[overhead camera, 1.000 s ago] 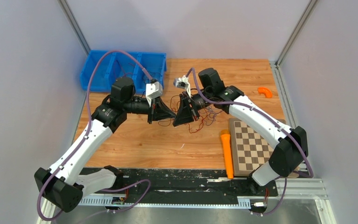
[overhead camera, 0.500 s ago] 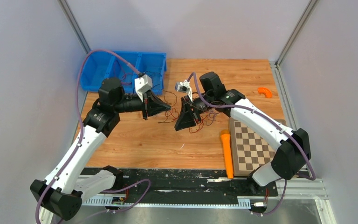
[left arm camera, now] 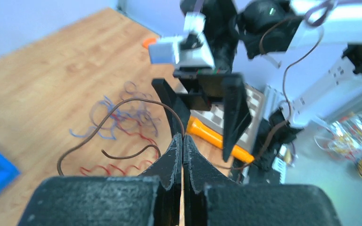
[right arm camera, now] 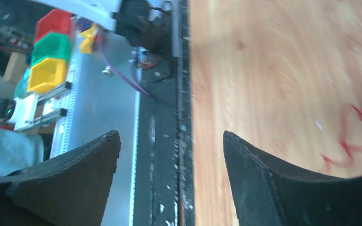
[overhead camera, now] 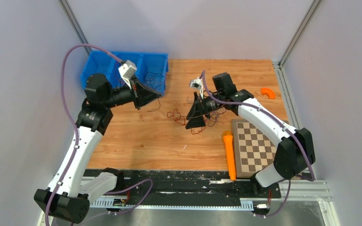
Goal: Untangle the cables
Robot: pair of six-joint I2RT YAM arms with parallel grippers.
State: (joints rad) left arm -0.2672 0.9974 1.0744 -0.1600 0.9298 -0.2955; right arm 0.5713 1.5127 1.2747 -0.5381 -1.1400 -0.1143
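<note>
A tangle of thin red, purplish and black cables (overhead camera: 206,117) lies mid-table, and a red curl (overhead camera: 173,114) trails off its left side. My left gripper (overhead camera: 159,95) hangs by the blue bin's right end, shut on a dark cable (left arm camera: 122,104). That cable arches out from the closed tips of my left gripper (left arm camera: 183,137) and drops toward the tangle (left arm camera: 127,115). My right gripper (overhead camera: 187,122) stands open over the tangle. In the right wrist view the right gripper (right arm camera: 171,134) has nothing between its fingers, and a red cable (right arm camera: 353,136) lies off to the right.
A blue bin (overhead camera: 103,70) at the back left holds more thin wires. A chessboard (overhead camera: 252,146) and an orange cylinder (overhead camera: 229,155) lie at the front right. A small orange curved piece (overhead camera: 267,92) sits at the far right.
My left gripper has drawn back and left toward the blue bin, pulling the dark cable out of the tangle. My right gripper has opened and shifted slightly right.
</note>
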